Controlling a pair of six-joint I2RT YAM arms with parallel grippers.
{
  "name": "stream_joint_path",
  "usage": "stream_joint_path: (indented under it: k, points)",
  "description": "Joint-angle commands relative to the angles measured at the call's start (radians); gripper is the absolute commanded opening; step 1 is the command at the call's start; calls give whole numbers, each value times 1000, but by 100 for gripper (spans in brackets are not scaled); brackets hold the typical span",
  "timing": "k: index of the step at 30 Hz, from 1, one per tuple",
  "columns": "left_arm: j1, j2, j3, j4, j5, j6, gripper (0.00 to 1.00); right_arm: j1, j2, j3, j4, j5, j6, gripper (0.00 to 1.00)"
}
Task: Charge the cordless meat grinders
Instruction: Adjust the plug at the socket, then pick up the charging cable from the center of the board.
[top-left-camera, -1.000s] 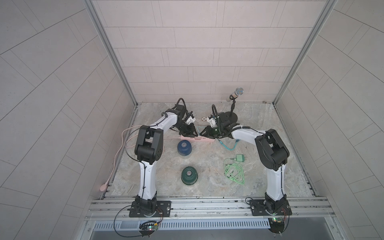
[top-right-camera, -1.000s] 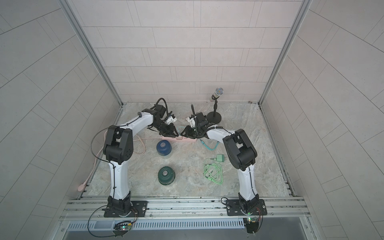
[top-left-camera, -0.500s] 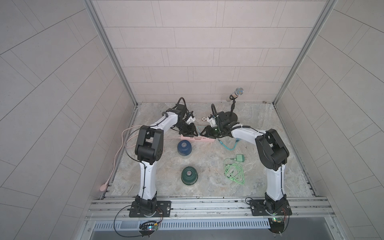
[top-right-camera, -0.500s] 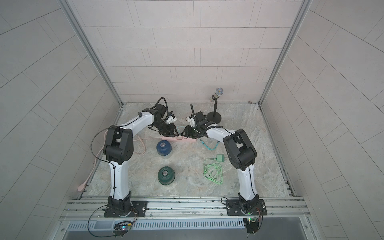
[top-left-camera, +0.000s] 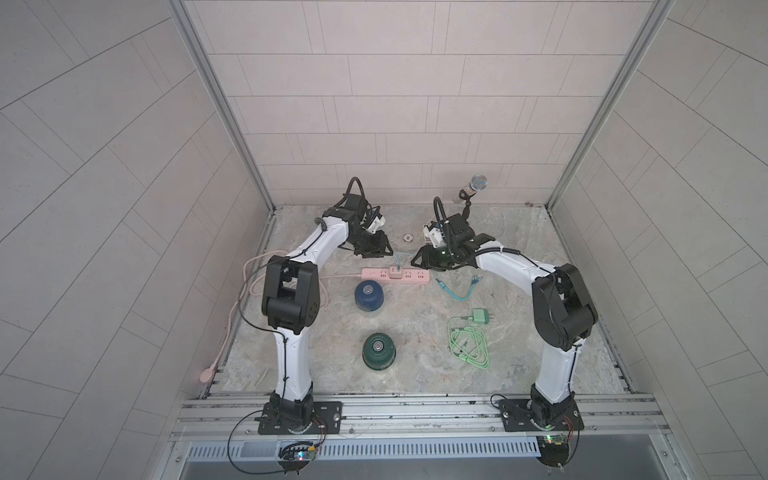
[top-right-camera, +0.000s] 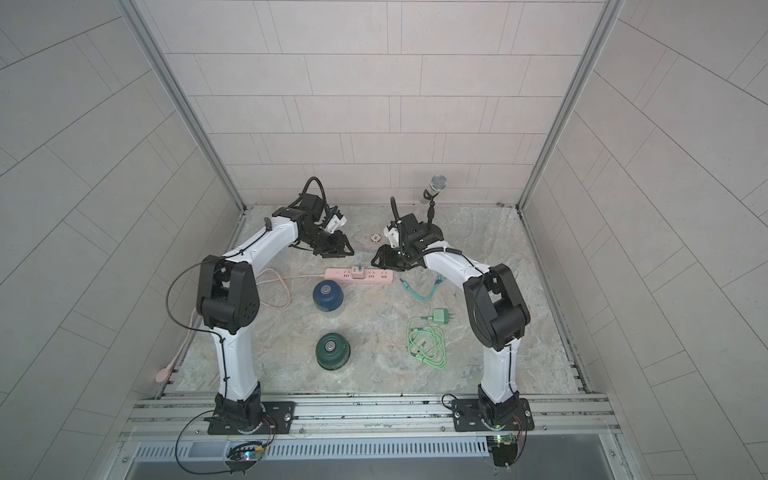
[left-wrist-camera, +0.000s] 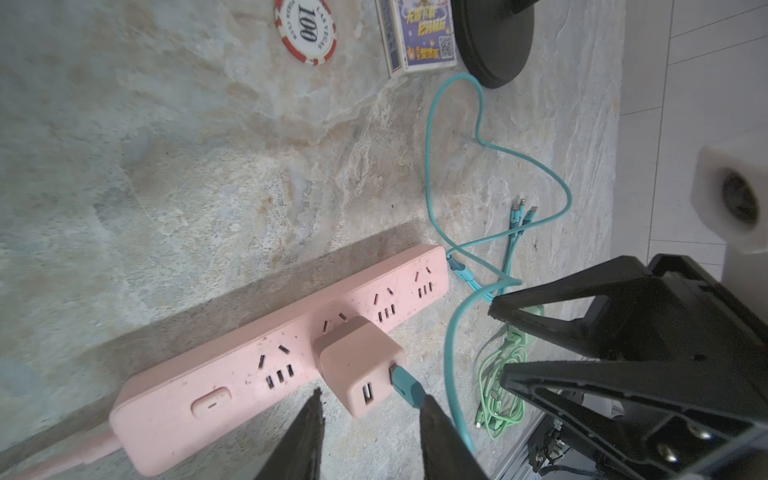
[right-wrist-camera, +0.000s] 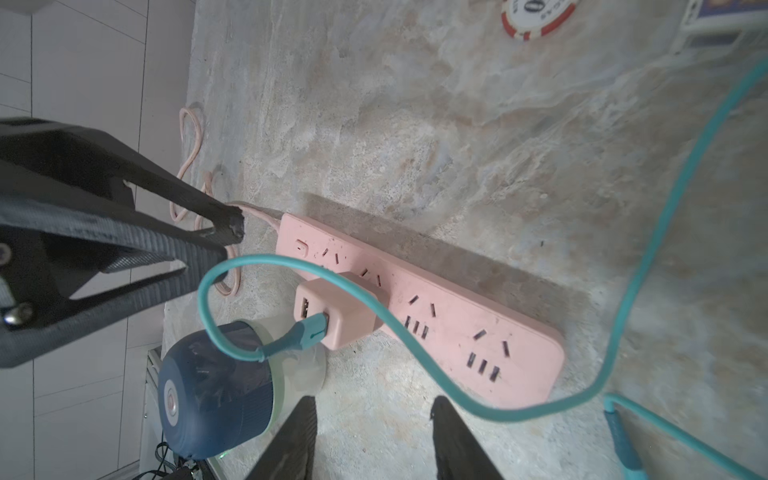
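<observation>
The dark blue grinder (top-left-camera: 368, 295) stands just in front of the pink power strip (top-left-camera: 395, 275), and the dark green grinder (top-left-camera: 378, 351) stands nearer the front. A pink adapter (left-wrist-camera: 361, 365) sits in the strip with a teal cable (right-wrist-camera: 309, 332) plugged into it; the cable's far end lies loose at the strip's right end. My left gripper (left-wrist-camera: 370, 395) is open, its tips just short of the adapter, holding nothing. My right gripper (right-wrist-camera: 374, 400) is open over bare table beside the blue grinder (right-wrist-camera: 216, 390). The two grippers face each other behind the strip.
A green charger with its coiled cable (top-left-camera: 469, 340) lies to the right. Behind the strip are a poker chip (left-wrist-camera: 305, 29), a small card box (left-wrist-camera: 419, 37) and the black microphone stand (top-left-camera: 469, 199). The strip's pink cord (top-left-camera: 249, 274) loops off left.
Both grippers' jaws have widened. The left gripper has drawn back a little from the strip and the right has edged to the right, so the gap between them has grown.
</observation>
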Motion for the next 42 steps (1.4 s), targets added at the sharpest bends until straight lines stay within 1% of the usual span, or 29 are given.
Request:
stream_joint_path:
  k: [1,5,7,13,17,21,22,25,27,31,37,42]
  points:
    - [8,-100,-48,12,7,12,42,-14,-77,-12,-76,41,-83,49]
    - [8,-167,-134,49,2,38,42,-40,-123,-53,-126,80,-182,51]
    - [10,-199,-171,68,3,44,42,-69,-141,-64,-155,106,-231,52]
    - [10,-269,-245,113,-27,38,44,-181,-173,-61,-219,132,-257,54]
    - [15,-296,-283,150,-27,7,45,-257,-173,-59,-299,156,-266,55]
    - [15,-309,-296,145,-43,9,46,-321,-177,-78,-342,216,-238,56]
    - [15,-314,-300,145,-48,9,47,-329,-177,-86,-344,238,-225,58]
    - [20,-327,-310,152,-58,10,47,-334,-169,-111,-341,288,-196,61]
    - [20,-331,-311,157,-57,10,47,-334,-148,-127,-328,288,-166,61]
    - [20,-341,-311,168,-60,3,47,-335,-117,-178,-276,304,-76,57]
    - [20,-342,-320,165,-56,0,47,-335,-84,-247,-149,308,38,49]
    - [20,-350,-332,174,-52,-5,47,-335,-37,-245,-85,317,69,45]
